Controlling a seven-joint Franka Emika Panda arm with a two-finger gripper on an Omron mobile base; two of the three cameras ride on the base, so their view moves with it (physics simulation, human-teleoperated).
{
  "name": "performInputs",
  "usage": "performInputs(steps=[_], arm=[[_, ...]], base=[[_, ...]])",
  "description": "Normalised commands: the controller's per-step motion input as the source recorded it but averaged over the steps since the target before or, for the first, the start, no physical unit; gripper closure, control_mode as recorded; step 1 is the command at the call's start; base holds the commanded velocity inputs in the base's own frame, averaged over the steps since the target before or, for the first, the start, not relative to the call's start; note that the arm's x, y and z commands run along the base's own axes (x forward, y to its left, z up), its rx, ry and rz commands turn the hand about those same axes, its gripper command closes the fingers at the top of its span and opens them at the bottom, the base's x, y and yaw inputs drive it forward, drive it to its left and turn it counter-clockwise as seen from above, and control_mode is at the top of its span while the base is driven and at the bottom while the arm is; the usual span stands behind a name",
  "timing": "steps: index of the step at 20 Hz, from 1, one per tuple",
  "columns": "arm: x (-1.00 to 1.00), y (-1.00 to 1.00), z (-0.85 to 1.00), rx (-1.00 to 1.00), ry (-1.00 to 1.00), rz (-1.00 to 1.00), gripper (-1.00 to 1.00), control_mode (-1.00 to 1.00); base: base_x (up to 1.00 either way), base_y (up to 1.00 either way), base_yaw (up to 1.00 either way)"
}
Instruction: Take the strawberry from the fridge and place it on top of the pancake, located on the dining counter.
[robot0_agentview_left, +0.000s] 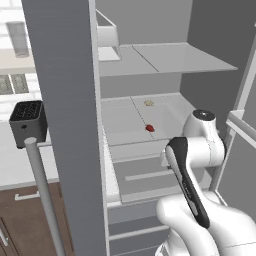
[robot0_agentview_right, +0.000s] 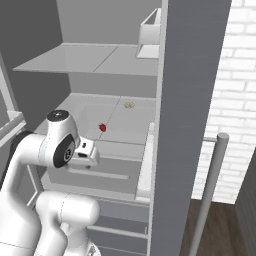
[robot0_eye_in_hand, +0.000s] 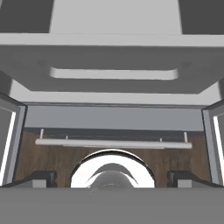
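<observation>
Fridge doors stand open. The strawberry is seen mid-frame in the left base view, on the middle shelf, well apart from a small pale crumb-like item further back. The gripper is pointed down toward the drawer and floor, fingers spread wide with nothing between them. Risks judged: the fruit is tiny, so it could be rolled away or missed if the approach is off-centre; the upper shelf overhang and the door edge at right of the right base view could be clipped as the arm is raised. A dark toaster sits at far left.
</observation>
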Motion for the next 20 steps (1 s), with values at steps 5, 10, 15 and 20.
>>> performInputs(steps=[5, 10, 15, 20], arm=[[0.66, 0.00, 0.13, 0.00, 0.00, 0.00, -1.00, -1.00], [0.79, 0.00, 0.22, -0.01, 0.00, 0.00, -1.00, -1.00], [0.75, 0.00, 0.15, -0.04, 0.00, 0.00, -1.00, -1.00], [0.70, 0.00, 0.00, -0.01, -0.02, 0.04, -1.00, -1.00]], base=[[0.00, 0.00, 0.00], [0.00, 0.00, 0.00], [0.00, 0.00, 0.00], [0.00, 0.00, 0.00]])
